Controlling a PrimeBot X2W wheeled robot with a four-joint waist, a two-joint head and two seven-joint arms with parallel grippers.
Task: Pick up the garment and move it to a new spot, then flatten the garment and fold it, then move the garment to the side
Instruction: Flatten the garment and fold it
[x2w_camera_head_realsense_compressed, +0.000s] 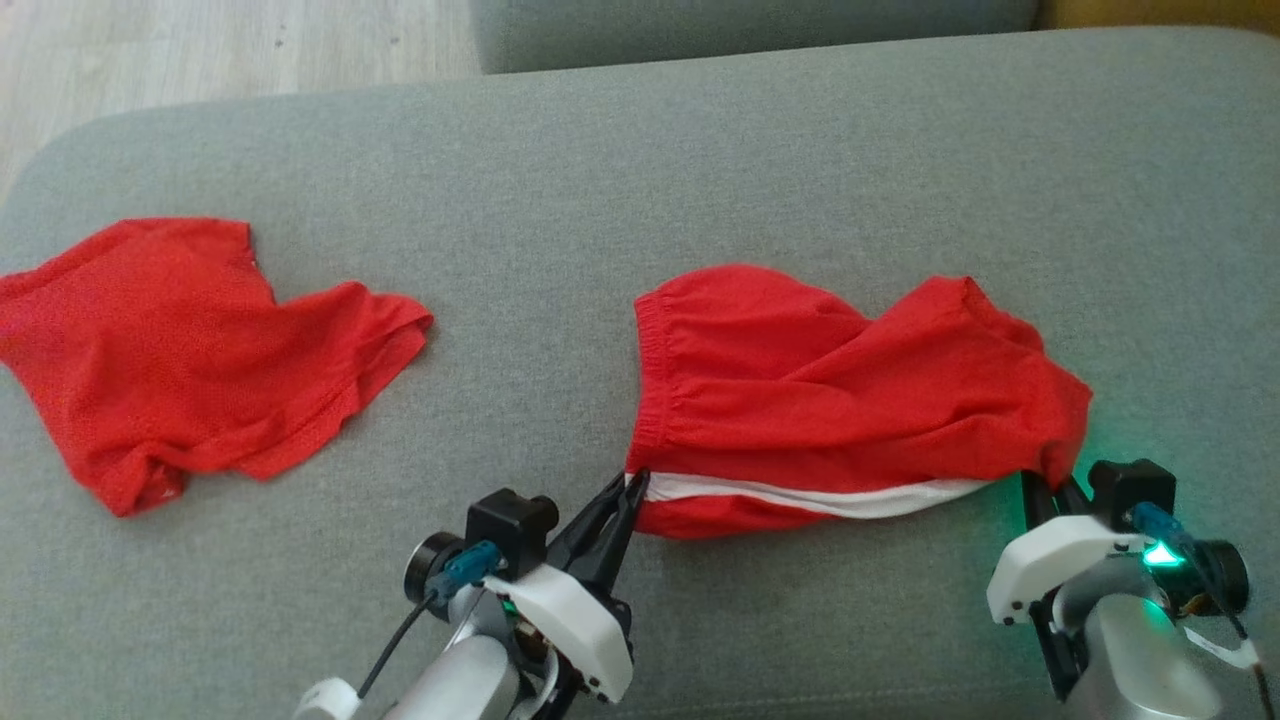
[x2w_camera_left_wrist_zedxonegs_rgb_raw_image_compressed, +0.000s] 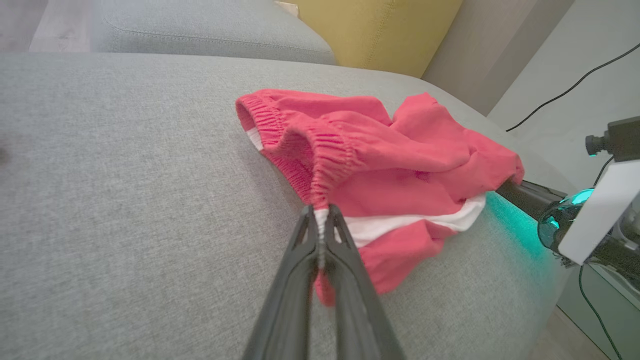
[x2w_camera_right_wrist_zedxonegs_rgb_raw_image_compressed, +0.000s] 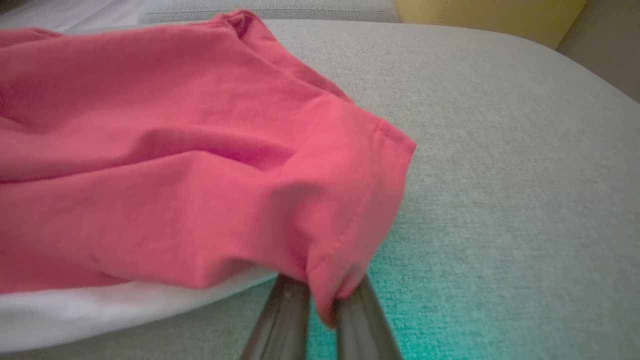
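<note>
Red shorts (x2w_camera_head_realsense_compressed: 820, 390) lie centre-right on cushion (x2w_camera_head_realsense_compressed: 640, 160). Near waistband corner clamped in left gripper (x2w_camera_head_realsense_compressed: 632, 487), right leg hem clamped in right gripper (x2w_camera_head_realsense_compressed: 1047, 482). Opposite ends held, likely for stretching flat. Well apart at left: second garment (x2w_camera_head_realsense_compressed: 190, 340).

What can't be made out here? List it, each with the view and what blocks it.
- Right gripper fingertips: head and right wrist views, under a leg hem of the red shorts.
- Shorts' underside: every view, hidden by their top layer.
- Other red garment: head view, cut off by the left edge.
- Left gripper finger bases: left wrist view, blurred near the lens.
</note>
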